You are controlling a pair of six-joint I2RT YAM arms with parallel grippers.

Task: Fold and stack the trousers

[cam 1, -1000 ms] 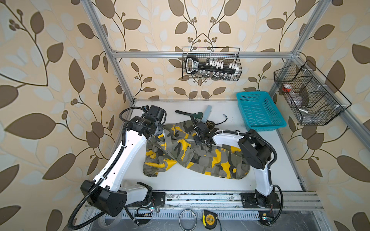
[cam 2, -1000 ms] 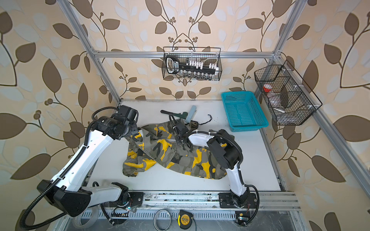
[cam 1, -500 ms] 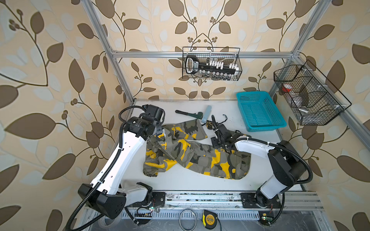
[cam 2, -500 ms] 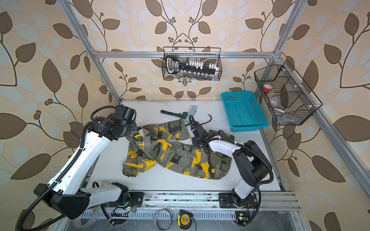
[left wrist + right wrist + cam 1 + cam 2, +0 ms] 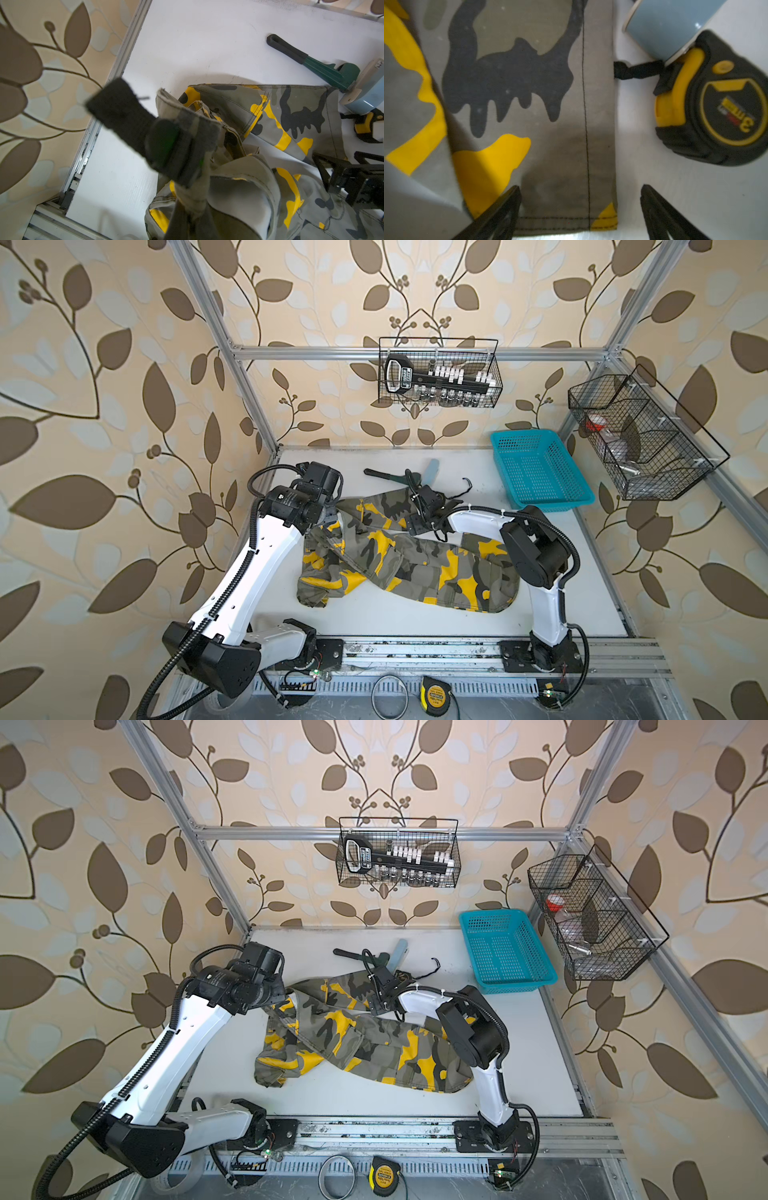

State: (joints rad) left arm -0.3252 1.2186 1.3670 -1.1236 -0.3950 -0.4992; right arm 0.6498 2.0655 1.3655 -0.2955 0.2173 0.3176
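Observation:
The camouflage trousers lie crumpled across the white table in both top views. My left gripper is shut on a bunched fold of their cloth near the waist, at the table's left. A black strap sticks out of that bunch. My right gripper hangs open just over the far trouser leg's hem corner, with nothing between its fingers. In a top view it sits mid-table at the back.
A yellow-black tape measure, a blue-grey roll and a green pipe wrench lie just behind the hem. The turquoise basket stands at the back right. Wire baskets hang on the walls.
My right gripper has opened and let go of the far leg's hem, which now lies flat. Its arm swung right and came back. The left gripper has kept its hold.

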